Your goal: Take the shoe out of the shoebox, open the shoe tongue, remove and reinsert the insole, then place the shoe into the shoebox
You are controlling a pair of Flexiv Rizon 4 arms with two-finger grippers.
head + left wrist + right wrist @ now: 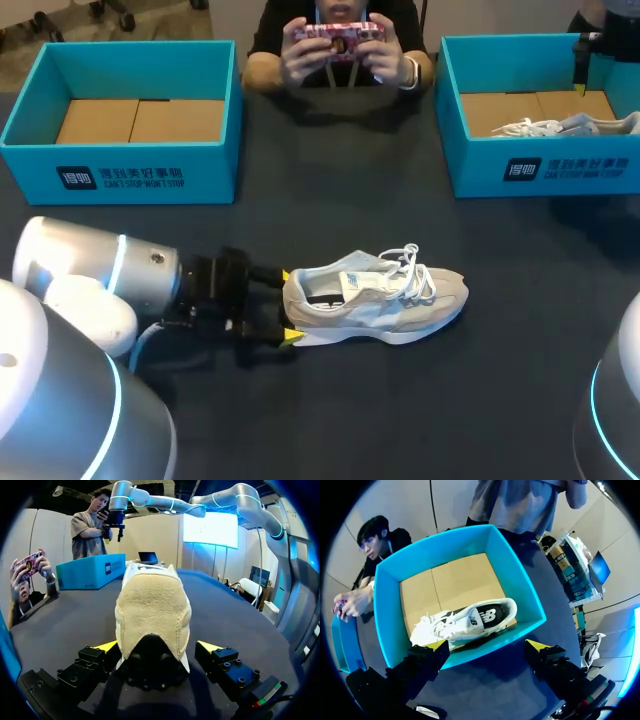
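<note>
A beige and white shoe (375,295) lies upright on the dark table, toe to the right, laces loose. My left gripper (287,305) is open at its heel. In the left wrist view the suede heel (152,610) sits between the yellow-tipped fingers (107,646), which stand just off its sides. A second white shoe (465,620) lies in the blue shoebox (540,170) at the back right. My right gripper (487,647) hangs open above that box's near wall and holds nothing; in the head view the right gripper (581,70) is over the box's right end.
Another blue shoebox (130,165) stands at the back left, with only its cardboard floor inside. A person's hands with a phone (340,45) rest at the table's far edge between the two boxes. Dark table surface lies in front of the shoe.
</note>
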